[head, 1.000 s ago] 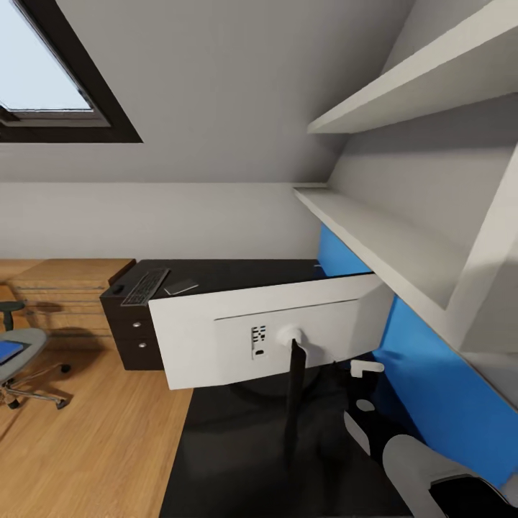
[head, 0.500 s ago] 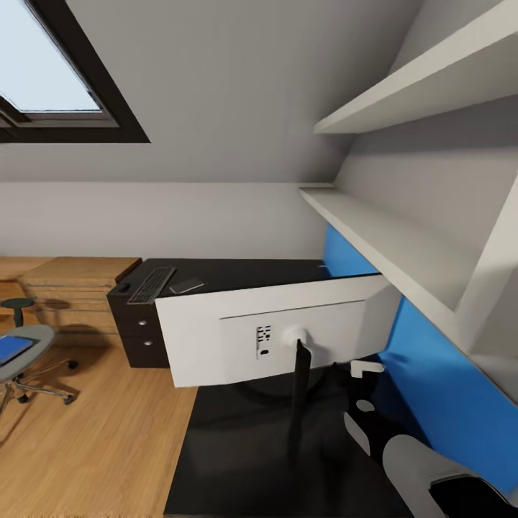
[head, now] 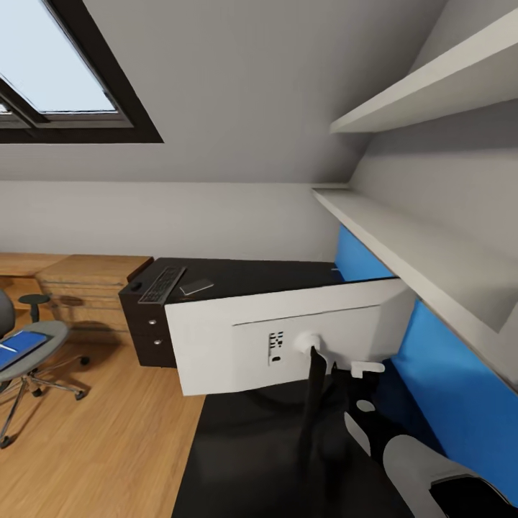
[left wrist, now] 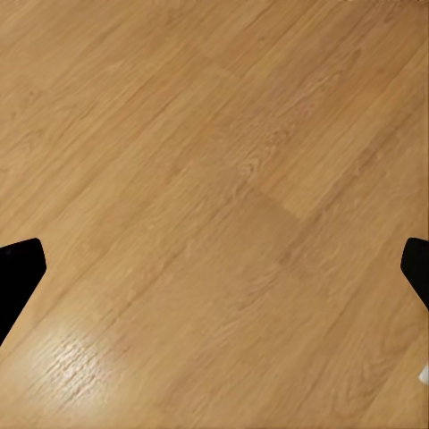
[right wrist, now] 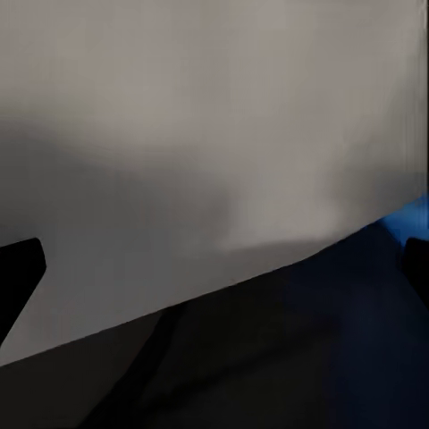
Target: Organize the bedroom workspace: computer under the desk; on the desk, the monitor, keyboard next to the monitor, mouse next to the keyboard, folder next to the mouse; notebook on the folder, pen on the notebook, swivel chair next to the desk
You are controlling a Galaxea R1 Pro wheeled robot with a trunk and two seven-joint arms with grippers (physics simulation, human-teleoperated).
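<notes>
The large black L-shaped desk [head: 244,277] with its blue back panel runs along the wall under two long white shelves [head: 424,252]. On it stands the wide monitor [head: 288,334], its white back turned to the head camera and its curved black stand dropping to the near stretch of desktop; the screen is tilted, its left end lower than the right. Left of the desk a broad patch of wooden plank floor [head: 93,439] lies open between the desk's near edge and the grey upholstered swivel chair [head: 29,352], which sits well apart from the desk at the picture's left border on its chrome star base. A low wooden drawer cabinet [head: 86,284] stands against the far wall, just beside the desk's black drawer unit.

On the chair seat lies the flat bright blue folder [head: 18,347]. On the far end of the desktop, near its left edge, rests the long black keyboard [head: 162,284], with a thin dark notebook [head: 196,287] just beside it to the right.

The left gripper [left wrist: 214,277] hangs over bare floor with its black fingertips [left wrist: 18,277] spread wide at the frame's two sides, holding nothing. The right gripper [right wrist: 214,277] is likewise spread wide and empty, facing the monitor's pale back close up above the dark desktop; contact cannot be judged.
</notes>
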